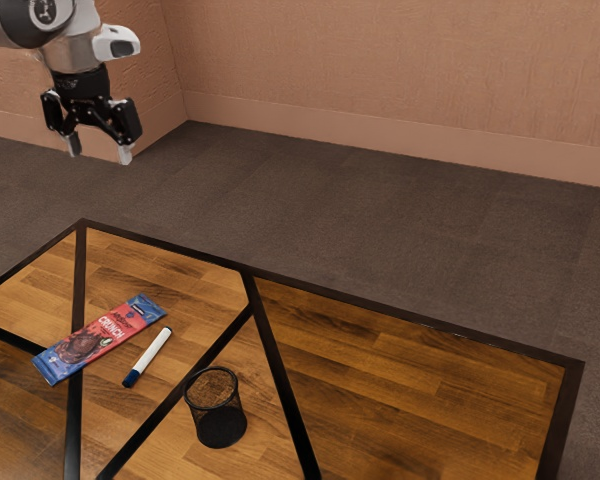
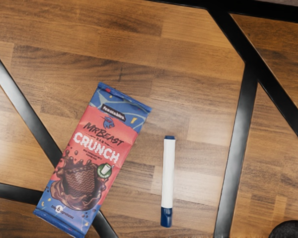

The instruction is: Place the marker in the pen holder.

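High over the table's far side, in the exterior view's upper left, my gripper (image 1: 100, 156) stands open with nothing between its fingers. The white marker with a blue cap (image 1: 147, 357) lies flat on the wood, well below the hand. A black mesh pen holder (image 1: 216, 408) stands upright beside it, toward the exterior view's right, and no pen shows inside. From the wrist camera, the marker (image 2: 168, 178) lies near the chocolate bar, and part of the dark pen holder (image 2: 290, 229) comes into the picture.
A red and blue chocolate bar (image 1: 100, 338) lies flat beside the marker, toward the exterior view's left; the two do not touch. Black strips cross the wooden table (image 1: 410, 390), which has a dark edge. Behind it are grey carpet and a wall.
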Available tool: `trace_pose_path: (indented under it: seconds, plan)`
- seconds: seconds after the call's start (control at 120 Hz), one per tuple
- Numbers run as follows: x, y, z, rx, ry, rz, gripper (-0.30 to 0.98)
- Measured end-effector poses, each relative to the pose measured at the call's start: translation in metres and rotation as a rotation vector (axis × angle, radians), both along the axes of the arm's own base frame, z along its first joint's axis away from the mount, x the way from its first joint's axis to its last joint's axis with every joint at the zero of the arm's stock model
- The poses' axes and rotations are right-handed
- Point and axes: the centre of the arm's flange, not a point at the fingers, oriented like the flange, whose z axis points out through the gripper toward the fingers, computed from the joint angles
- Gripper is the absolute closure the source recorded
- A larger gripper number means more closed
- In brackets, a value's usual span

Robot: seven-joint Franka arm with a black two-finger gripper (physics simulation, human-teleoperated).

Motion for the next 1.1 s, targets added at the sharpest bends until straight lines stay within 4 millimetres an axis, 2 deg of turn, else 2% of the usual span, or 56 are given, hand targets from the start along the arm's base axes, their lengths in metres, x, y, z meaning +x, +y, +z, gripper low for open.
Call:
trace_pose_path:
  seconds: [0.15,0.183,0.3,0.342,0.392,0.45,0.492,0.625,0.783,0.883,1.1]
  plan:
    - [0.011,-0.042,-0.012,0.001,0.004,-0.076,0.0]
    - [0.017,-0.05,-0.024,0.002,0.012,-0.092,0.0]
    - [0.028,-0.071,-0.092,0.001,0.093,-0.132,0.0]
    - [0.032,-0.064,-0.114,0.003,0.12,-0.12,0.0]
    - [0.031,-0.04,-0.14,0.0,0.153,-0.077,0.0]
    - [0.023,-0.009,-0.17,-0.009,0.19,-0.019,0.0]
    - [0.016,0.001,-0.189,-0.015,0.213,0.004,0.0]
    - [-0.004,-0.01,-0.248,-0.046,0.269,0.008,0.0]
    - [-0.002,-0.01,-0.303,-0.082,0.314,0.039,0.0]
    - [0.0,-0.011,-0.324,-0.099,0.328,0.056,0.0]
    - [0.003,0.004,-0.359,-0.119,0.334,0.098,0.0]
